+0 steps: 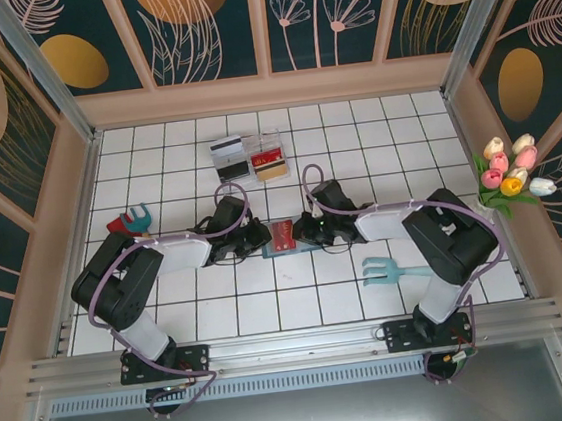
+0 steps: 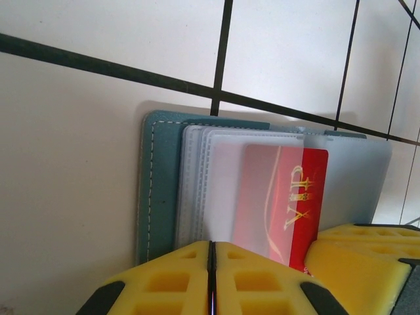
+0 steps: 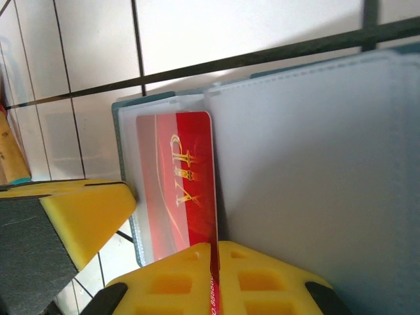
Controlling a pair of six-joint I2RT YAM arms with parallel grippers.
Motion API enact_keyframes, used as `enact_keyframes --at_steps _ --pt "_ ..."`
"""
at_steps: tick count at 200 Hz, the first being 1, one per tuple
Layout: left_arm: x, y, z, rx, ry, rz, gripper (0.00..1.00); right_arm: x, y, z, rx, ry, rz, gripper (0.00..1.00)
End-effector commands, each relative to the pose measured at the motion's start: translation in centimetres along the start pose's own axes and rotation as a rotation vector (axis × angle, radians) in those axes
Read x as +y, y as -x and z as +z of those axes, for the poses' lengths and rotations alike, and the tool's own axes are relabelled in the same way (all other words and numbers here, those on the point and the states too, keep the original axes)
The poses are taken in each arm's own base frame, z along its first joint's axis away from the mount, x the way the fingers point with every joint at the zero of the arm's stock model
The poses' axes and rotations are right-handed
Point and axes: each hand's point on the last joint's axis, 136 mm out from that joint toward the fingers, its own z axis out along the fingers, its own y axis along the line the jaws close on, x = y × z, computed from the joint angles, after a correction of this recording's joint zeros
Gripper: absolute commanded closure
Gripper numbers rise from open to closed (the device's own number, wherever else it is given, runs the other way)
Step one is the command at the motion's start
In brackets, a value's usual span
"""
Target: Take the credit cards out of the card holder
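Observation:
The teal card holder (image 1: 287, 251) lies open on the tiles at the centre, its frosted clear sleeves (image 2: 197, 177) fanned out. A red credit card (image 1: 284, 234) with gold "VIP" lettering sticks halfway out of one sleeve. My left gripper (image 2: 212, 246) is shut, and the edge of the sleeve around the red card (image 2: 308, 190) runs into its seam. From the other side, my right gripper (image 3: 214, 248) is slightly open around the edge of the red card (image 3: 190, 170), next to a large clear sleeve (image 3: 315, 170). In the top view the left gripper (image 1: 264, 238) and right gripper (image 1: 302, 233) meet over the holder.
At the back centre lie a white-grey card with a black stripe (image 1: 227, 156) and a clear tray (image 1: 268, 156) holding cards. A light teal fork toy (image 1: 393, 271) lies near the right arm, a red and teal toy (image 1: 133, 222) at the left, and flowers (image 1: 514, 174) at the right wall.

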Motion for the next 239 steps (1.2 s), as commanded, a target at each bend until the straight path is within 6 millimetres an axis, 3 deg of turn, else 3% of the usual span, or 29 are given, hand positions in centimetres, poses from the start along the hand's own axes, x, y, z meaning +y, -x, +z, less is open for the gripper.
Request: enact_keyframes --at_steps 1,41,84,117,150,178,239 --pt "-0.3 0.4 -0.7 -0.01 0.02 0.024 0.89 -0.8 0.1 -1.1 -0.023 -0.029 0.005 0.89" --pt "-3.9 0.7 -1.4 0.002 -0.113 0.058 0.85 -0.3 0.3 -1.5 -0.039 -0.012 -0.008 0.9" --pt "-5.4 0.7 -1.8 0.009 -0.178 0.062 0.8 1.2 0.6 -3.0 -0.075 0.084 -0.041 0.93" --pt "-7.8 -0.3 -2.0 0.063 -0.364 0.008 0.77 1.7 0.6 -3.8 -0.083 0.148 -0.05 0.93" --pt "-6.8 -0.8 -0.7 0.104 -0.323 0.004 0.79 1.6 0.6 -3.6 -0.068 0.163 -0.035 0.93" --pt "-4.2 -1.5 1.2 0.134 -0.231 -0.023 0.82 1.4 0.5 -3.2 -0.056 0.159 -0.023 0.93" --pt "-1.8 -2.5 2.2 0.147 -0.197 -0.11 0.86 1.1 0.1 -2.3 -0.017 0.163 -0.005 0.86"
